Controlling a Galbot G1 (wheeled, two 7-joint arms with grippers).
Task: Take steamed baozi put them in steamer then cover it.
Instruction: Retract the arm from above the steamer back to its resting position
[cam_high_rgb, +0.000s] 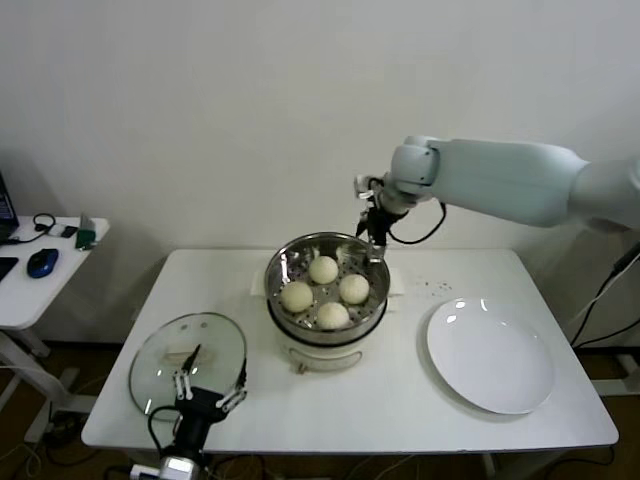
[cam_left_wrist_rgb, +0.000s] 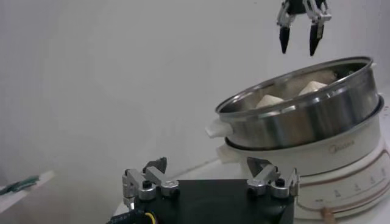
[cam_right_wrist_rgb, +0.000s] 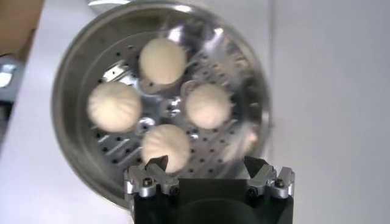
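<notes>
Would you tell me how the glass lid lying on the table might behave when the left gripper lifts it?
The glass lid looks rigid and probably fairly heavy, and breakable if dropped. Its smooth dome seems slippery, so the bar handle is likely the safest hold for the open left gripper.

Right arm reaches in from the right side, forearm roughly level, wrist bent downward. Right hand (cam_high_rgb: 372, 238) hangs just above the far rim of the steamer (cam_high_rgb: 275, 275), pointing down, fingers spread apart, nothing between them.

Left arm low at the near edge of the counter (cam_high_rgb: 560, 428), forward-left of the steamer and well apart from it. Left hand (cam_high_rgb: 210, 392) points toward the back wall, fingers wide apart, holding nothing.
</notes>
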